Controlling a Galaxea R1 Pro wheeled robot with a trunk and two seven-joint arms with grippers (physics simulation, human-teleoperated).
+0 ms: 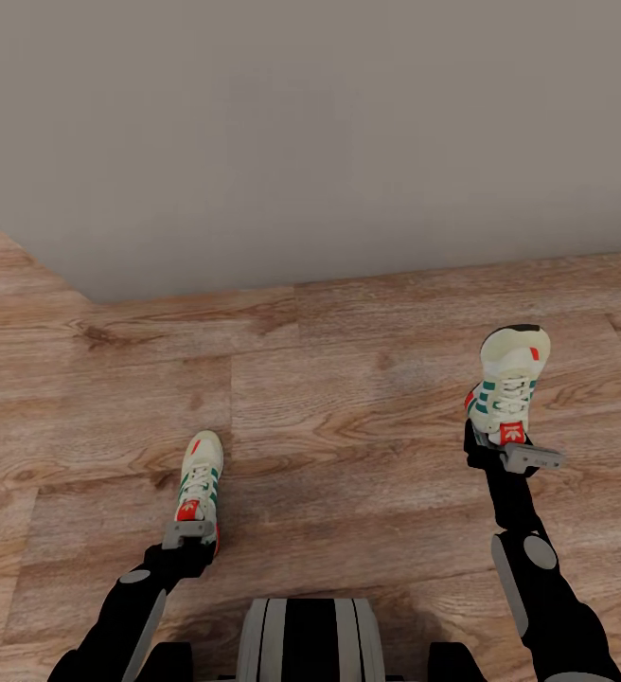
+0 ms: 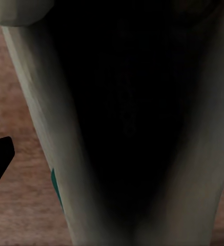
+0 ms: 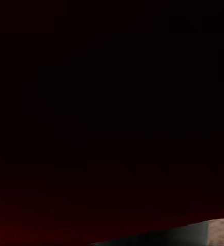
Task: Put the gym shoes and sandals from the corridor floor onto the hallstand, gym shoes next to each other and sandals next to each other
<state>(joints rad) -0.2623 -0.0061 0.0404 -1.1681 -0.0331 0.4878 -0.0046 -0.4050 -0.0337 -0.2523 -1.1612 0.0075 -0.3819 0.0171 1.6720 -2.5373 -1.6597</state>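
We see 2 sneakers, each at the end of an arm, over the wood floor (image 1: 348,379) before a grey wall (image 1: 301,142). The left gripper (image 1: 189,538) meets the heel of the left sneaker (image 1: 200,474); the right gripper (image 1: 511,453) meets the heel of the right sneaker (image 1: 509,384). Only the right appears clamped on its shoe, though its finger spread is hidden. We judge the gripping step is in hand; next, we must close the left gripper, find the rack and set both side by side.
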